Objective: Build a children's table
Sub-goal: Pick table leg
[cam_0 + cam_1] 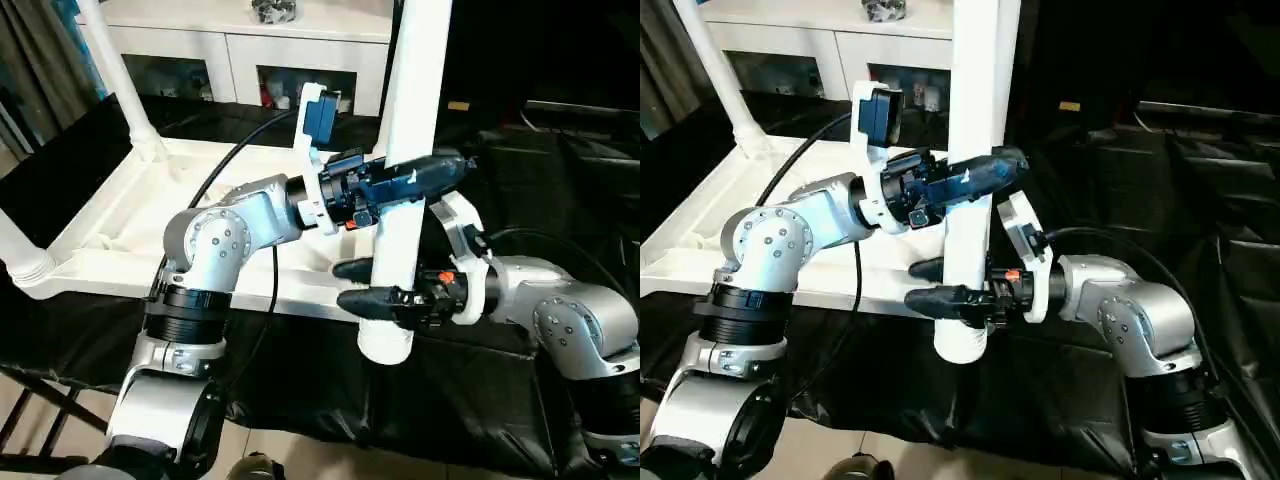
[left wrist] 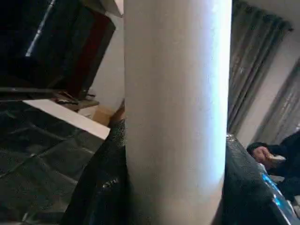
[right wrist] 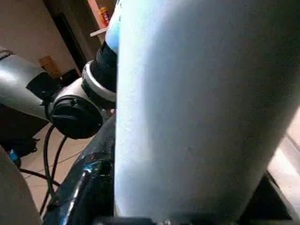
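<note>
A long white tubular leg (image 1: 405, 170) stands nearly upright in front of the tabletop's near edge, its lower end hanging free above the black cloth. My left gripper (image 1: 425, 178) is shut on this leg at mid height, fingers pointing right. Lower down, my right gripper (image 1: 365, 285) is shut on the same leg, fingers pointing left. The white tabletop (image 1: 120, 215) lies upside down with its ribbed underside up. Two other legs stand in its corner sockets, one at the back left (image 1: 115, 70) and one at the near left (image 1: 15, 245). Both wrist views show the held leg (image 2: 176, 112) up close.
A white cabinet (image 1: 240, 45) with glass-fronted compartments stands behind the tabletop. Black cloth (image 1: 540, 180) covers the surface to the right and in front. A person (image 2: 274, 161) sits at the edge of the left wrist view.
</note>
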